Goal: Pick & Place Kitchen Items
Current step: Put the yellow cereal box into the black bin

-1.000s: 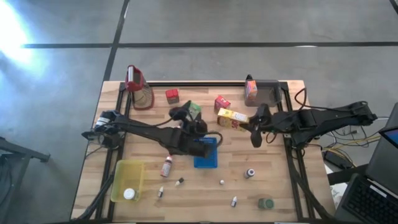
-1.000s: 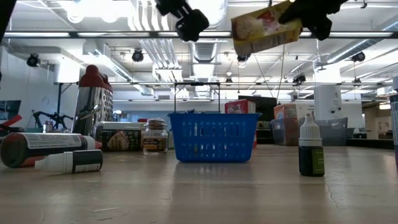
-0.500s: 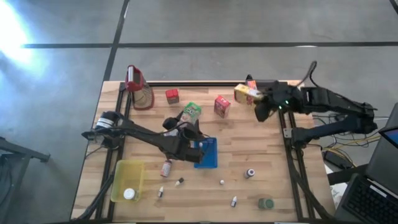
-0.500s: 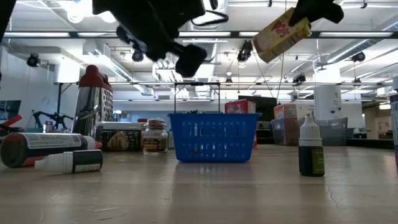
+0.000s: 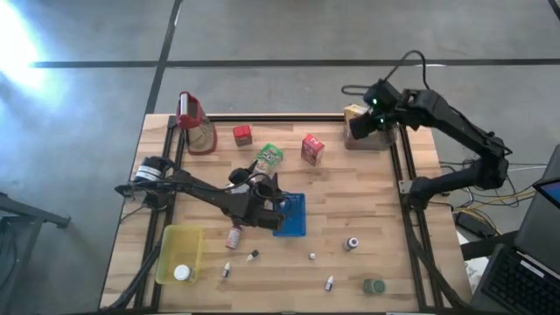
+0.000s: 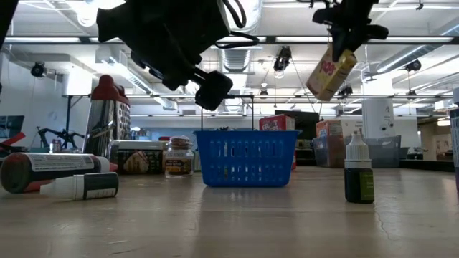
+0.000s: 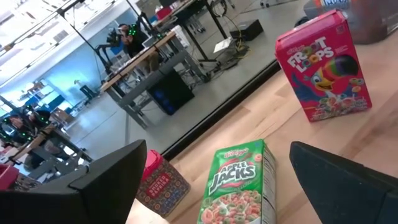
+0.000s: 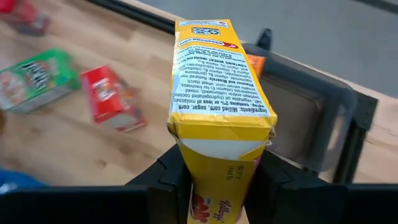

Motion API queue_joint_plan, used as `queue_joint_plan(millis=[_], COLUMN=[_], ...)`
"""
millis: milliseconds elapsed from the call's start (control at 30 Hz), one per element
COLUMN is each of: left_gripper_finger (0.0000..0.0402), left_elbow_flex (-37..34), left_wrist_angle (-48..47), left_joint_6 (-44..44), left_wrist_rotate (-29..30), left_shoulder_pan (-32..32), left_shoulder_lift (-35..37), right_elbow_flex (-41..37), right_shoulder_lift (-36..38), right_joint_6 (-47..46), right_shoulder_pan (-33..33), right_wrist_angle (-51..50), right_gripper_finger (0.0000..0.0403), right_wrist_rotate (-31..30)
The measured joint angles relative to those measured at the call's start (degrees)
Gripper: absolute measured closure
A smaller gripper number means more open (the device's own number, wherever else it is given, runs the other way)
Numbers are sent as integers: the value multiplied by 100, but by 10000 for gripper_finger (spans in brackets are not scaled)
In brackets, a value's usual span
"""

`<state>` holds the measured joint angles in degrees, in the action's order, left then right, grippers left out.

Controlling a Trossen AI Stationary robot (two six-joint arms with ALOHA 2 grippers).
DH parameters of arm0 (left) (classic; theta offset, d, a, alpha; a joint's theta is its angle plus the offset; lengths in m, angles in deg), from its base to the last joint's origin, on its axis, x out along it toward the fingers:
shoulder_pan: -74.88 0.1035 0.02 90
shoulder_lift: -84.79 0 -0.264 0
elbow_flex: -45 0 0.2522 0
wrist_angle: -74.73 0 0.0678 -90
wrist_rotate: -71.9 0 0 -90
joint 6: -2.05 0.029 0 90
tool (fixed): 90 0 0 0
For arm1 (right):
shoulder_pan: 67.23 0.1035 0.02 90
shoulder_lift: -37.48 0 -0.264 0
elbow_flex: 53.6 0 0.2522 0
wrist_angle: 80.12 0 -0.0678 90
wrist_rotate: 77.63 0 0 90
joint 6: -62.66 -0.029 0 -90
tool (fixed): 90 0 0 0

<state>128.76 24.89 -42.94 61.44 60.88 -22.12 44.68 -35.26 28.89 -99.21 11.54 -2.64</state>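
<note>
Over the table's far right corner: right gripper (image 5: pixel 360 128) held high above a dark bin (image 5: pixel 378 131), fingers clamped on the yellow cereal carton (image 5: pixel 355 119)
Grip detail, right wrist view: both dark fingers (image 8: pixel 168 180) press the carton's (image 8: pixel 219 106) opposite faces near one end; carton stands up from them with its ingredients panel facing the camera
Same carton, low view: hangs tilted in the air (image 6: pixel 330 73), clear of the tabletop, under the right gripper (image 6: pixel 346 36)
Dark bin contents: an orange carton (image 8: pixel 255 62) shows just behind the yellow one
Left gripper: hovers over the table's middle (image 5: pixel 255 185), fingers spread wide, nothing between them
Left gripper's surroundings: green Apple Jacks carton (image 5: pixel 269 157) just beyond it, blue perforated basket (image 5: pixel 292 216) beside it
Left wrist view: green carton (image 7: pixel 235 185) upright between the two spread fingers (image 7: pixel 106 180), not touched; red Froot Loops carton (image 7: pixel 323 67) farther off, small red tin (image 7: pixel 160 184) to the other side
Back row on the table: red-topped metal box grater at far left, small red box (image 5: pixel 242 135), red carton (image 5: pixel 311 149)
Near edge: yellow tray (image 5: pixel 179 253) holding a white lid (image 5: pixel 181 273); small bottles (image 5: pixel 234 236) and a round green tin (image 5: pixel 374 285) scattered apart on the wood
Low view foreground: two tubes lying on their sides (image 6: pixel 57 172) at left, a white-capped dropper bottle (image 6: pixel 358 172) upright at right
</note>
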Motion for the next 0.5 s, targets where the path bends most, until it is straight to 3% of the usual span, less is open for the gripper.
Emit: queue_joint_plan(millis=[200, 500], left_gripper_finger=[2, 2], left_elbow_flex=[0, 0], left_wrist_angle=[-37, -35], left_joint_6=[185, 300], left_wrist_rotate=[0, 0], left_shoulder_pan=[0, 24], left_shoulder_lift=[0, 0], right_elbow_flex=[236, 249], right_shoulder_lift=[-343, -837], right_joint_6=[226, 587], right_shoulder_pan=[-875, -1776], right_wrist_angle=[-322, -469], right_gripper_finger=[317, 298], right_wrist_rotate=[178, 611])
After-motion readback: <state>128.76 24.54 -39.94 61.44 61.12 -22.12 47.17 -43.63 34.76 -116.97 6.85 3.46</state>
